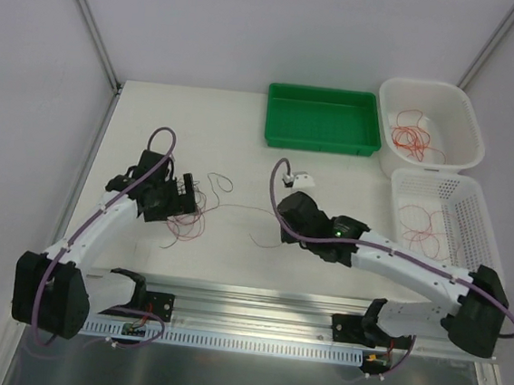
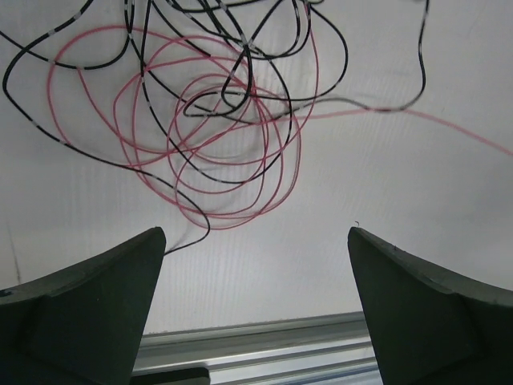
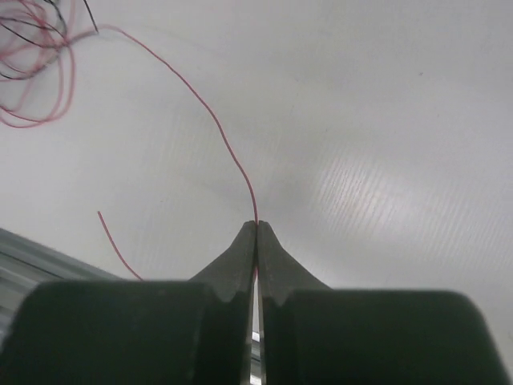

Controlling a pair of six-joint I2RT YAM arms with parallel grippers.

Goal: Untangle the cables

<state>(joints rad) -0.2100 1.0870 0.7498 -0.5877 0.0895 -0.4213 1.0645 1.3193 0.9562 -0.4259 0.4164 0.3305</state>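
We lost the cables (image 2: 240, 96) past the top edge, and a red cable (image 3: 212, 124) within the right gripper (image 3: 256, 227).

a white table (image 1: 243, 146), matt and faintly ribbed, carries everything. at its far edge lies a green tray (image 1: 326, 94), shallow and rectangular, its long side along that edge. just right of the tray sits a white tub (image 1: 429, 84), and nearer than the tub, by the right edge, a white mesh basket (image 1: 440, 178); these two are just beside each other. left of centre the cables (image 1: 186, 222) lie in a loose tangle of red and black loops. one red strand (image 1: 237, 208) leaves the tangle to the right, towards the middle of the table. a metal rail (image 1: 255, 306) runs along the near edge
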